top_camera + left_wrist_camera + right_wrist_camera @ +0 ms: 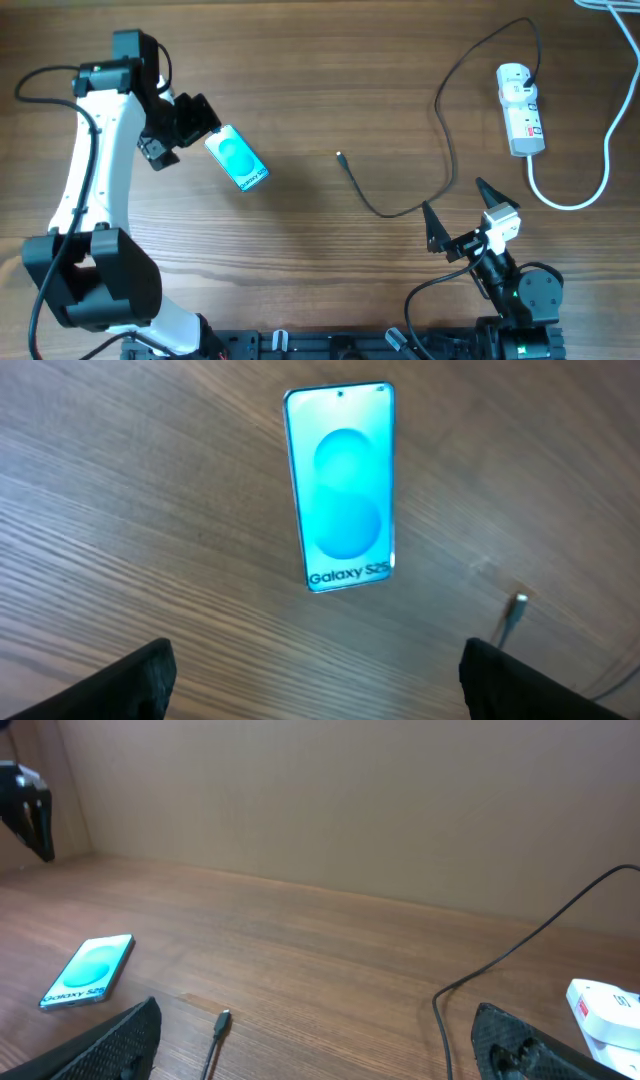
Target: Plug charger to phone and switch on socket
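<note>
Phone [238, 158]: flat on the table [300, 60], far left, screen up, just right of the left gripper [185, 132].
Charger [395, 214]: black cable loops from its adapter on the socket [520, 108], far right, to a plug tip [339, 156] mid-table, well apart from the phone.
Overhead only: full cable route; thick white cord [600, 170] curving off the socket's near end.
Left wrist only: "Galaxy S25" legible on the screen [342, 485]; fingers [130, 680] spread wide, empty.
Right wrist only: plain wall behind the table; fingers [110, 1045] apart, empty; phone left, tip centre, socket right.
In the way: cable's low bend lies just left of the right gripper [460, 208].
</note>
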Controlling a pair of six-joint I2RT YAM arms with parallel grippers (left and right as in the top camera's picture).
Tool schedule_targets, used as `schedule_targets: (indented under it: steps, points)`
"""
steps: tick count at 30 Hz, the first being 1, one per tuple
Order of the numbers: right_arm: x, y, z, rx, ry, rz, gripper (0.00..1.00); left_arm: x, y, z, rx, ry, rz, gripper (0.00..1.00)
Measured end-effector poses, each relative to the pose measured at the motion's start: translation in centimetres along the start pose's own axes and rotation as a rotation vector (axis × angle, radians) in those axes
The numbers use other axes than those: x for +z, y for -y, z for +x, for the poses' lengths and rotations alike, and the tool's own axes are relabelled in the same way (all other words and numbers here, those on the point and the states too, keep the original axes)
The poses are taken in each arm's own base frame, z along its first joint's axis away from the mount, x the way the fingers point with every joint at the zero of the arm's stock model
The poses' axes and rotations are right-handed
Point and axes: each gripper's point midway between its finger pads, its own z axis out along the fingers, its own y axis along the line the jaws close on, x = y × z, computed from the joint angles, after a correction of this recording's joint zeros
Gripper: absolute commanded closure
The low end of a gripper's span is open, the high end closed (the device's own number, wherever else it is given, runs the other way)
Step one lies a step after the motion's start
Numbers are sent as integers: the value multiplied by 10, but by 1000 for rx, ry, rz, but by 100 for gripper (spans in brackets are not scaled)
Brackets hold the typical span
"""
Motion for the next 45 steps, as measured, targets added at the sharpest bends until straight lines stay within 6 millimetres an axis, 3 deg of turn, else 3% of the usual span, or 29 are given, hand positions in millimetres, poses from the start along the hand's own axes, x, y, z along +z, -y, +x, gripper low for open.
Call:
schedule_targets:
  steps: [8,16,31,39,45]
  points:
    - [0,0,0,0,1,0,0,41,-10,1,-60,8,-20,0]
    - [0,0,0,0,0,0,0,72,27,13,-3,41,-79,0]
    - [0,0,0,0,0,0,0,125,21,-1,-54,27,-143,0]
    - [0,0,0,0,0,0,0,143,19,-3,-55,18,-151,0]
    - [0,0,0,0,1,0,0,146,10,4,-64,-2,-187,20]
